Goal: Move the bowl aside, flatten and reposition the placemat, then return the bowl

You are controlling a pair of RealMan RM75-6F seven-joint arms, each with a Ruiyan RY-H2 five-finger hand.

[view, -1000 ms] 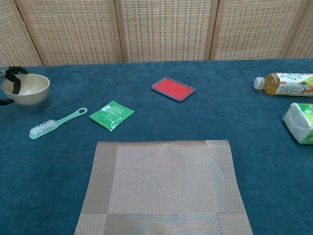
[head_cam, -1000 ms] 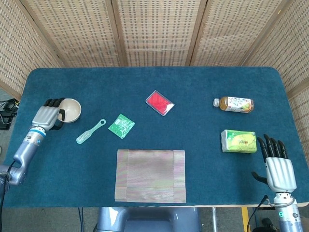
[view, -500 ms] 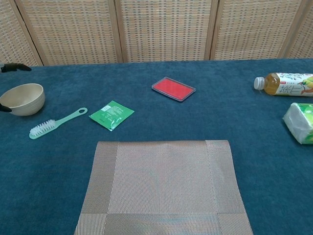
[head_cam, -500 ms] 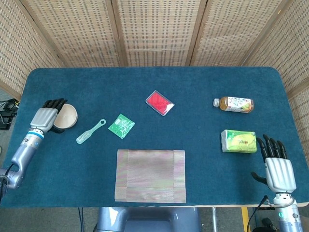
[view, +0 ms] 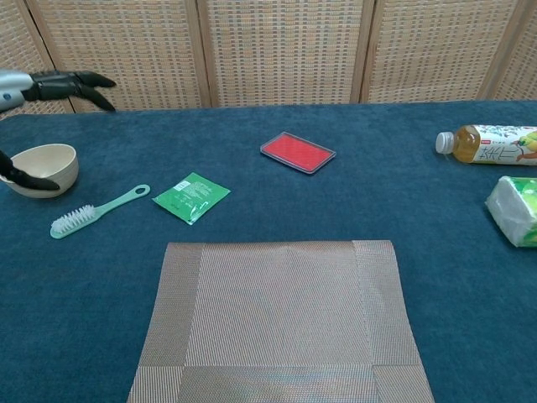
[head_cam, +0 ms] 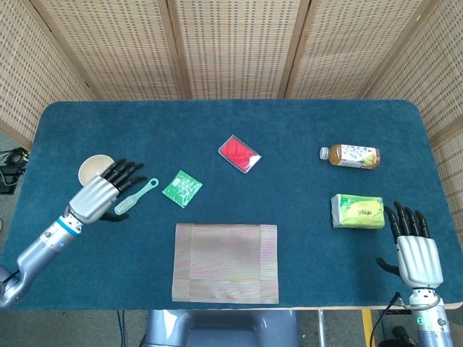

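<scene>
Fingers spread and holding nothing, the left hand (head_cam: pixel 101 194) hovers over the blue tabletop (head_cam: pixel 289 123), just in front of the small cream bowl (head_cam: pixel 92 167) that stands upright near the left edge. Beside it lie a mint-green brush (head_cam: pixel 135 196), a green sachet (head_cam: pixel 181 188) and a flat red case (head_cam: pixel 239 153). The woven beige placemat (head_cam: pixel 226 262) lies flat at the front edge. Further right lie a tea bottle (head_cam: pixel 350 155) and a green tissue pack (head_cam: pixel 357 211). The right hand (head_cam: pixel 417 254) rests at the front right corner, fingers extended and apart, empty.
</scene>
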